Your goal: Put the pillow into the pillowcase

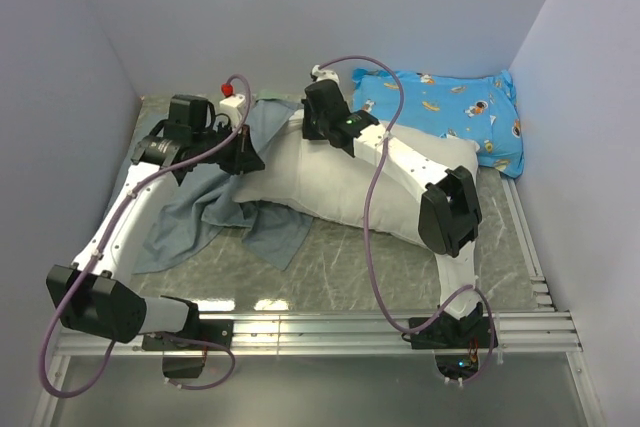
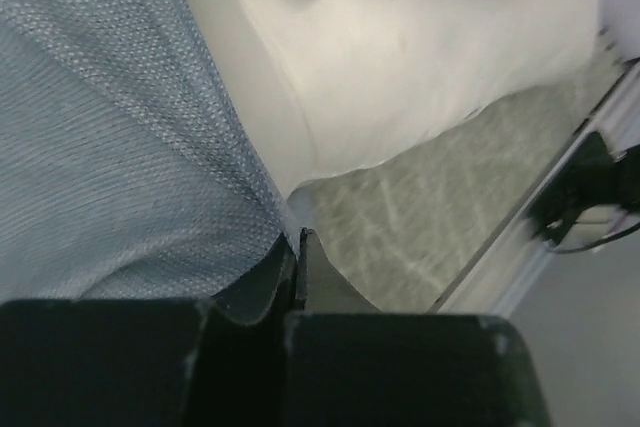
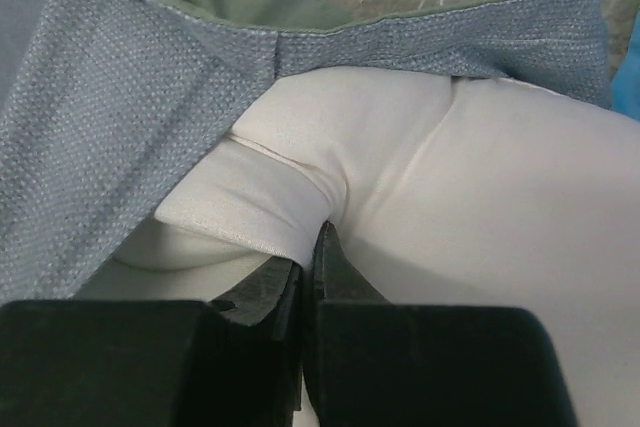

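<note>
Top external view: pillow (image 1: 300, 187) lies lengthwise toward the right, its left end just under the pillowcase (image 1: 190, 217) rim; right jaws pinch pillow, left jaws pinch pillowcase cloth.

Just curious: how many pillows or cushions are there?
2: the white pillow in the middle; the blue cartoon-print cushion in the far right corner. The pillowcase might hide more.

The green marbled table (image 1: 330, 267) carries a crumpled grey-blue pillowcase (image 1: 190, 217) at left centre, a white pillow (image 1: 320, 187) mid-frame touching it, and a blue cartoon-print cushion (image 1: 460, 117) at upper right.
</note>
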Tool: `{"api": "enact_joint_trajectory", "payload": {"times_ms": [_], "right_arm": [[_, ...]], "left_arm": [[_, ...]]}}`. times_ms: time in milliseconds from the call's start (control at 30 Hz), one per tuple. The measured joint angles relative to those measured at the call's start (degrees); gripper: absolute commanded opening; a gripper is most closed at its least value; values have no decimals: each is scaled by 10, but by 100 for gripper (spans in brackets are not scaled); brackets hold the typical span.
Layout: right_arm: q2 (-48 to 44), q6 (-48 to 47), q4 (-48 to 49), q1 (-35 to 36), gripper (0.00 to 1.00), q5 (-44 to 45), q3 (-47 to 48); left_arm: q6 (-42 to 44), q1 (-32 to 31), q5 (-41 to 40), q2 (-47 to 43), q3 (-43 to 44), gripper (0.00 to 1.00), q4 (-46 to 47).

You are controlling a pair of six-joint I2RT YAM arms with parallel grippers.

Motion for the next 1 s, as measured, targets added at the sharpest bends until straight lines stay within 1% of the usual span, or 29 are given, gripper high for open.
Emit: {"api": "enact_joint_trajectory", "payload": {"times_ms": [100,200,300,433,567,633,733,767,833,933,1000], "right_arm": [[0,0,4,0,0,0,-3],[0,3,6,2,0,-1,-7],[0,6,3,3,0,4,-5],[3,11,-14,5,0,10,10],[13,13,-27,5,0,28,29],[17,15,-27,5,0,34,29],[19,26,-26,4,0,31,30],[19,30,-26,4,0,29,30],[19,35,-18,1,0,19,30],[21,41,-5,-6,0,-8,30],[23,43,5,-11,0,-25,29]], "left_arm": [[58,0,-11,3,15,0,-47],[66,-2,19,11,12,0,-57],[52,-25,55,21,4,0,-34],[47,-66,100,58,5,0,-5],[34,-70,157,87,8,1,34],[27,-70,181,92,8,3,56],[11,-70,199,92,3,4,93],[5,-71,196,89,-4,4,105],[-5,-73,148,66,-35,5,134],[-9,-74,51,23,-73,7,154],[-14,-69,23,1,-84,9,168]]}}
